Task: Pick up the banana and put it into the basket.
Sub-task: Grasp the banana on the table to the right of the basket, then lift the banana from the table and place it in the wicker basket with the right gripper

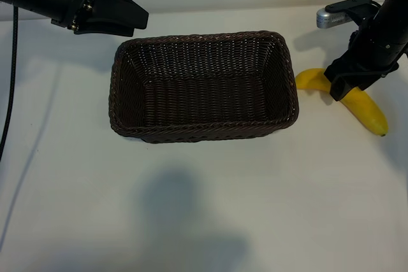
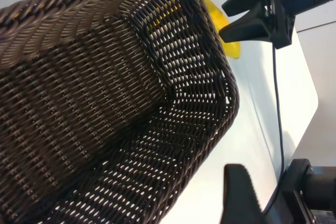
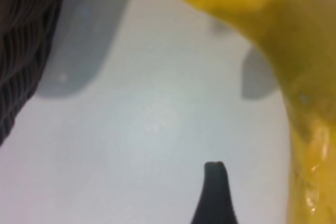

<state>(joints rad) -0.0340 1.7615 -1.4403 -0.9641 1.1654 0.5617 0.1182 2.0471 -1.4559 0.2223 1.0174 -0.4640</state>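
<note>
The banana (image 1: 366, 109) lies on the white table just right of the basket (image 1: 204, 130), which sits mid-table with nothing in it. My right gripper (image 1: 338, 90) is down over the banana's bend, open, covering its middle. The left wrist view shows that gripper (image 2: 231, 19) with its jaws apart in front of the banana (image 2: 231, 50), beyond the basket's wall (image 2: 105, 103). In the right wrist view the banana (image 3: 273, 19) fills one side, one dark finger (image 3: 214, 192) stands beside it, and the basket (image 3: 21, 35) is at the edge. My left gripper (image 1: 137, 22) hovers open behind the basket's left corner.
A black cable (image 1: 9, 81) hangs down at the table's far left. The table's rounded edge (image 2: 310, 77) runs past the right arm. Bare white tabletop (image 1: 204, 208) stretches in front of the basket.
</note>
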